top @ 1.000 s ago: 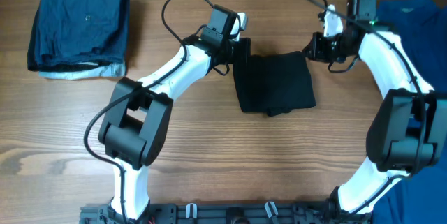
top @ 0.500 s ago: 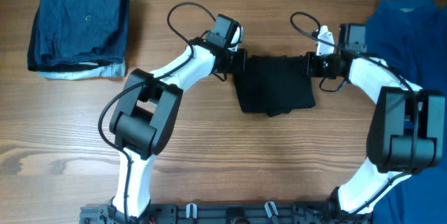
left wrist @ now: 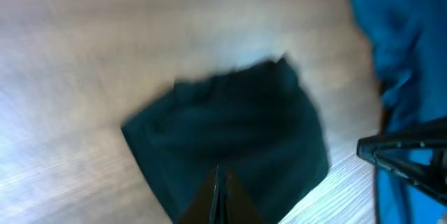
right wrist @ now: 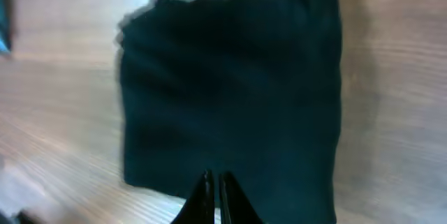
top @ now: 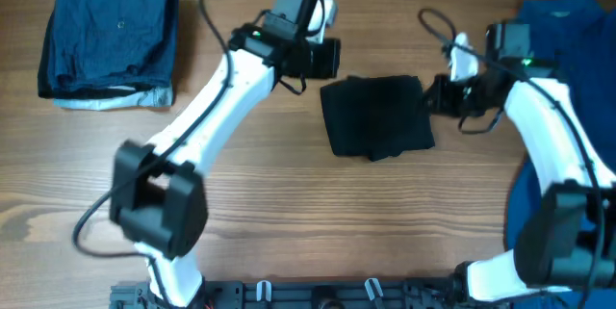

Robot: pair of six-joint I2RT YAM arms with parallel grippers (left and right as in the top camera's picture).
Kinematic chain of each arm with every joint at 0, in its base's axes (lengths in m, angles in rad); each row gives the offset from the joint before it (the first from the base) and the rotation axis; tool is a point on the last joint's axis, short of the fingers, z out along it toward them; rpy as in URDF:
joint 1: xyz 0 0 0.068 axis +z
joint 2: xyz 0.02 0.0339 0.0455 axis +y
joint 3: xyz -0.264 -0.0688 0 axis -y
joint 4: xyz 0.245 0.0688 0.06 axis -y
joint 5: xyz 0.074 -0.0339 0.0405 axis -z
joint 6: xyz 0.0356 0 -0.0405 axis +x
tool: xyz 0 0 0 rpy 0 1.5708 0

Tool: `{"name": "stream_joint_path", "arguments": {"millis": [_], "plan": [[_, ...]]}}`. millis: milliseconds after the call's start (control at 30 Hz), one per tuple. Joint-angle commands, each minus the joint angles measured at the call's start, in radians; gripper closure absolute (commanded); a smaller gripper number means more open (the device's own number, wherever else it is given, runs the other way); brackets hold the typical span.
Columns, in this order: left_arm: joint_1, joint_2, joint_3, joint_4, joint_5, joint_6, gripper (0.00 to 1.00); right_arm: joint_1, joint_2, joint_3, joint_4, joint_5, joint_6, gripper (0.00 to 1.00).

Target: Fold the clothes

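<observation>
A black shirt (top: 377,116), folded into a rough square, lies flat in the middle of the table. My left gripper (top: 330,59) hovers off its upper-left corner, shut and holding nothing. My right gripper (top: 441,95) is just off the shirt's right edge, also shut and holding nothing. In the left wrist view the closed fingertips (left wrist: 218,176) point at the black shirt (left wrist: 230,133), apart from it. The right wrist view shows its pressed-together gripper (right wrist: 213,181) above the near edge of the black shirt (right wrist: 230,91).
A folded navy garment stack (top: 108,39) sits at the back left on the wooden table (top: 289,213). A bright blue shirt (top: 568,49) is spread along the right edge, and this blue shirt (left wrist: 405,49) also fills the right of the left wrist view.
Both grippers have drawn back from the sides of the black shirt. The left arm rose and swung away to the upper left; the right moved slightly toward the near side. The shirt stayed put.
</observation>
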Motion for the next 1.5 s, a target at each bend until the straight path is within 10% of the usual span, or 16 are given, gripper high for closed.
{"name": "stream_joint_path", "arguments": {"millis": [0, 300, 600, 1233, 1467], "plan": [[-0.021, 0.109, -0.014, -0.029, 0.143, 0.012, 0.96, 0.007, 0.059, -0.150, 0.117, -0.005, 0.034, 0.96], [-0.044, 0.260, -0.014, -0.137, 0.182, 0.013, 0.96, 0.009, 0.196, -0.269, 0.309, -0.005, 0.086, 0.96], [-0.017, 0.054, 0.000, -0.135, 0.113, 0.013, 0.96, 0.008, 0.000, -0.037, 0.058, 0.000, 0.082, 0.95], [-0.117, 0.214, -0.013, -0.191, 0.097, 0.013, 0.96, 0.008, 0.257, -0.035, 0.425, 0.000, 0.082, 0.96], [-0.088, 0.107, -0.012, -0.223, 0.090, 0.012, 0.96, -0.063, 0.093, 0.102, 0.325, 0.000, 0.086, 0.82]]}}
